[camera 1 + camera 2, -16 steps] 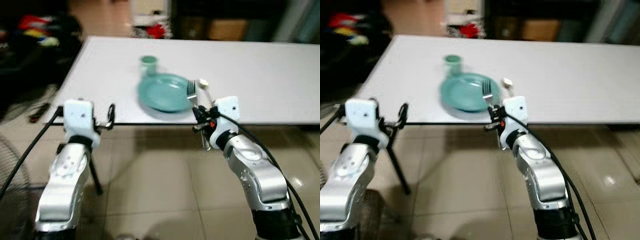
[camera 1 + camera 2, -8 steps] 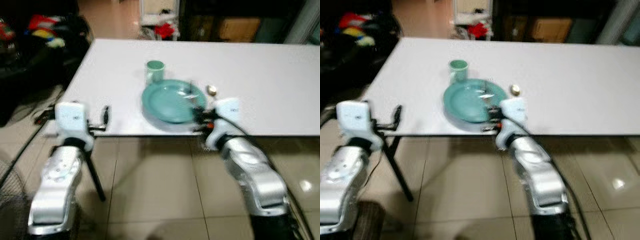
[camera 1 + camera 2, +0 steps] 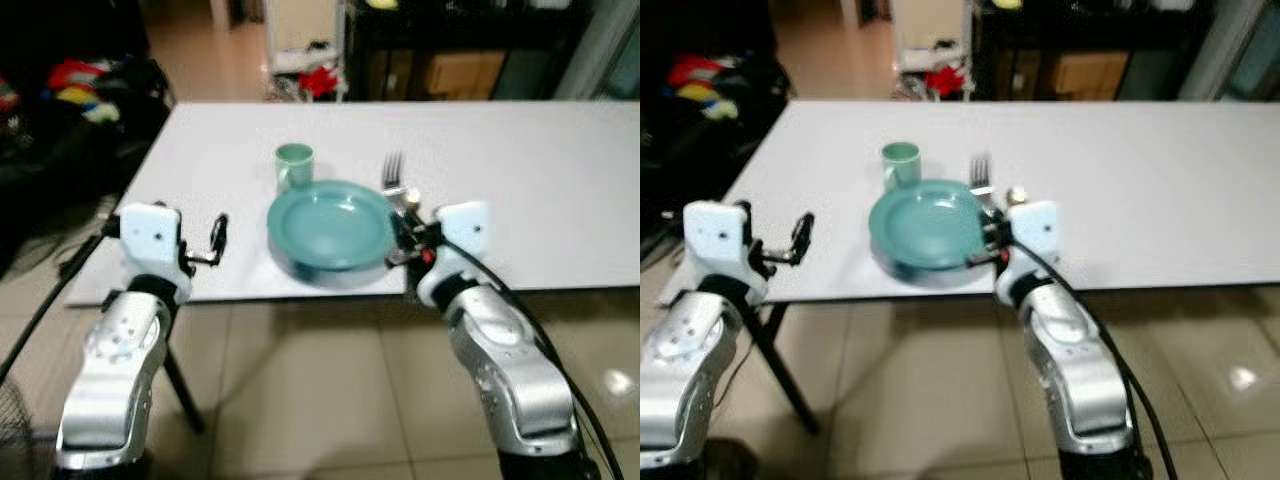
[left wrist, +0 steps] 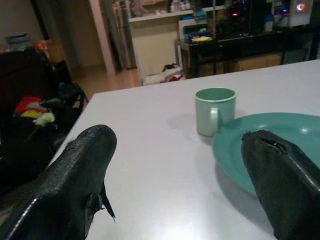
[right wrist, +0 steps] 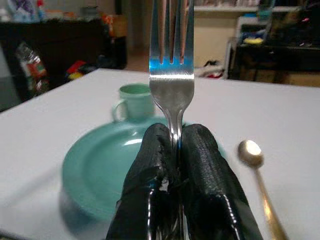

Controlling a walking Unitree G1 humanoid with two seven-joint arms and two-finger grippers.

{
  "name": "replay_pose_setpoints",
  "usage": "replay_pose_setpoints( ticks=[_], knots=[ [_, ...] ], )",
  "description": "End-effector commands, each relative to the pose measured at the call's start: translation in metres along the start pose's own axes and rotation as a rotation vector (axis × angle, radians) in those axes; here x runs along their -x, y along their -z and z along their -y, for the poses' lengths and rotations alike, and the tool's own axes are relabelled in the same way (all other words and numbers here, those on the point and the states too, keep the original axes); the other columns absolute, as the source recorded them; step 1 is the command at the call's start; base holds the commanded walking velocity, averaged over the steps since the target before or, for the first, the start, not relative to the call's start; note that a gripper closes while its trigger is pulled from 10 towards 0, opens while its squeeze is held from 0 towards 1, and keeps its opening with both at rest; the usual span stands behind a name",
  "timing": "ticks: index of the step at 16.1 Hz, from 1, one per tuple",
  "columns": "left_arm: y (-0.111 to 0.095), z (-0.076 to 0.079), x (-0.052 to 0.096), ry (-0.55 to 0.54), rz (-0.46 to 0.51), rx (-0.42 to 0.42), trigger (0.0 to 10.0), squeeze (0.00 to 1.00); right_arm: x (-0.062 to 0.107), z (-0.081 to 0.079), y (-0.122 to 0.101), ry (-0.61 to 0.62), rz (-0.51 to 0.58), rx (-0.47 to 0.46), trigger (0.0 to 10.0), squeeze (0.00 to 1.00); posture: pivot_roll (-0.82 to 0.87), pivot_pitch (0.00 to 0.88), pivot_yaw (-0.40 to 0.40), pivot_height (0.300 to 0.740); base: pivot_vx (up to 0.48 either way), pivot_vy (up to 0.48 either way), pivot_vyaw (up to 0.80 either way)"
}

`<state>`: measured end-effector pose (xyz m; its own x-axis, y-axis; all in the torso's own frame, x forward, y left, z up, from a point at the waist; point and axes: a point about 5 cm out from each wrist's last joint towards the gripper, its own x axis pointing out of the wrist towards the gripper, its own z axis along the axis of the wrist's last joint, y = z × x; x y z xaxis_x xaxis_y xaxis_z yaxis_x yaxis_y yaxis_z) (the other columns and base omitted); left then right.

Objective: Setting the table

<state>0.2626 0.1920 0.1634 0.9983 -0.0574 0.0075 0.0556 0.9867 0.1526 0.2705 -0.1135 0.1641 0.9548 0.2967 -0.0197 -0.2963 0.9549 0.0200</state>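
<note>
I have the right tool (image 5: 175, 150) pinching the fork (image 5: 171, 75) by its handle, fingers pressed together on it, tines pointing up and away toward the far side of the bench (image 3: 560, 160). The tool sits at the near edge, just right of the teal plate (image 3: 330, 225). A spoon (image 5: 257, 175) already lies on the bench right of the plate, its long axis running near to far. As I judge it, the open strip between plate and spoon is narrow, so placing the fork there turns on laying its long axis parallel to the spoon without touching either; the right arm is the nearer one for that side.

My left tool (image 4: 180, 195) hovers over the near left part of the bench with its fingers spread wide and nothing between them. The teal mug (image 3: 293, 166) stands just beyond the plate's far left rim.

The bench top is plain white and smooth. Beyond it I see dark shelving and clutter, tiled floor beneath.
</note>
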Motion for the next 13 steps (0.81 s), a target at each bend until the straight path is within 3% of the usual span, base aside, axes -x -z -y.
replay_pose_setpoints(
  ticks=[1,6,9,13],
  knots=[
    [-0.001,0.004,0.0,0.028,-0.001,0.001,10.0,0.0,0.003,0.008,-0.002,0.052,0.017,0.009,10.0,0.0,0.07,0.0,0.048,0.74,0.341,0.0,0.0],
    [0.004,0.009,-0.004,0.057,-0.019,0.015,10.0,0.0,0.017,0.02,0.005,0.135,-0.023,-0.005,10.0,0.0,0.03,0.0,0.076,0.74,0.342,0.0,0.0],
    [0.014,0.017,0.005,0.096,-0.04,0.031,10.0,0.0,0.021,0.028,0.008,0.143,-0.083,0.005,10.0,0.0,0.03,0.0,0.063,0.74,0.341,0.0,0.0],
    [0.025,0.004,0.017,0.046,-0.071,0.024,10.0,0.0,0.02,0.038,0.004,0.149,-0.098,0.003,10.0,0.0,0.04,0.0,0.029,0.74,0.341,0.0,0.0]
  ],
)
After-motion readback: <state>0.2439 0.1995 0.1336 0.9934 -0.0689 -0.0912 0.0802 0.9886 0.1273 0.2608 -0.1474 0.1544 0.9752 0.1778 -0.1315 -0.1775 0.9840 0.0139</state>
